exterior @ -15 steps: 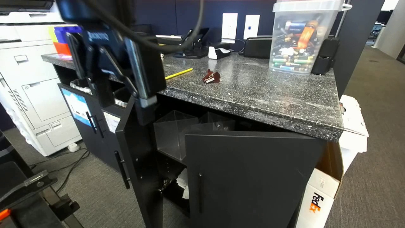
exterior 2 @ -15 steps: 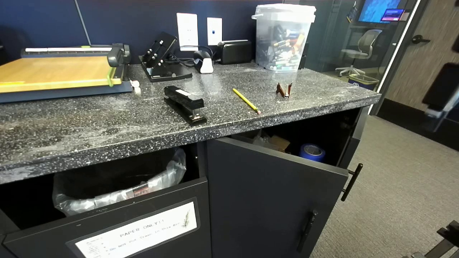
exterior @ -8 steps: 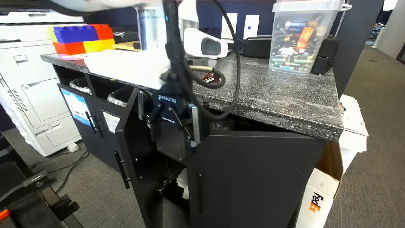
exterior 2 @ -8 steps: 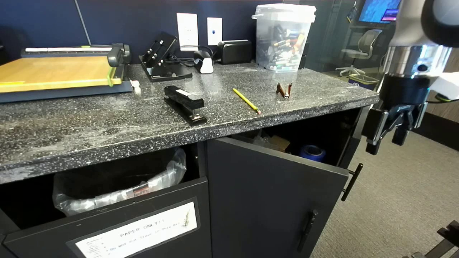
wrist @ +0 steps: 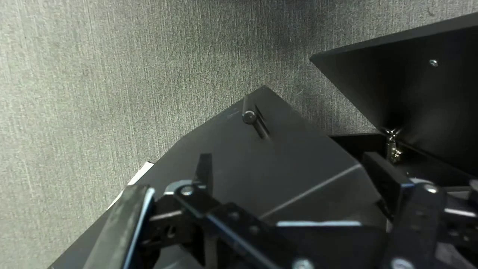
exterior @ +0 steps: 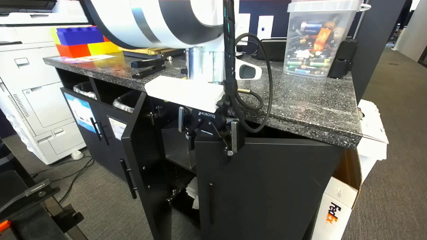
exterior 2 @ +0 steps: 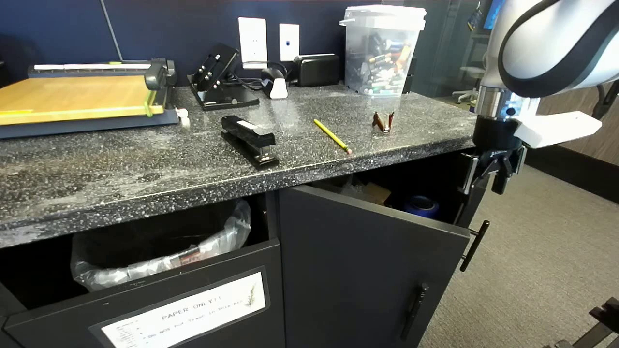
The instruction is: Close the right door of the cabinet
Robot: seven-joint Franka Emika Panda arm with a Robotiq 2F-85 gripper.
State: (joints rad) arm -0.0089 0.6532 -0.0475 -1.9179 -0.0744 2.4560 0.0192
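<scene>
The cabinet [exterior: 307,100] is black with a speckled granite countertop [exterior 2: 193,188]. Its right door [exterior: 273,190] stands ajar, a matte black panel; it shows nearly edge-on in an exterior view [exterior 2: 476,205]. In the wrist view the right door [wrist: 231,149] fills the middle, with its dark bar handle [wrist: 251,114] and pale top edge. My gripper [exterior: 210,148] is open and empty, pointing down by that door's top free corner. In the wrist view its fingers [wrist: 289,158] stand on either side of that corner. I cannot tell whether they touch it.
The left door [exterior 2: 372,261] is also open; its inner face [wrist: 418,74] is at the right in the wrist view. The arm is close to the countertop's front edge. A FedEx box [exterior: 337,206] stands beside the cabinet. A stapler [exterior 2: 249,140], pencil [exterior 2: 332,136] and battery bin [exterior 2: 379,53] are on top.
In the exterior views my gripper has come across and down to the right door's top corner, from upper left in one and from outside the right edge in another. Neither door has moved.
</scene>
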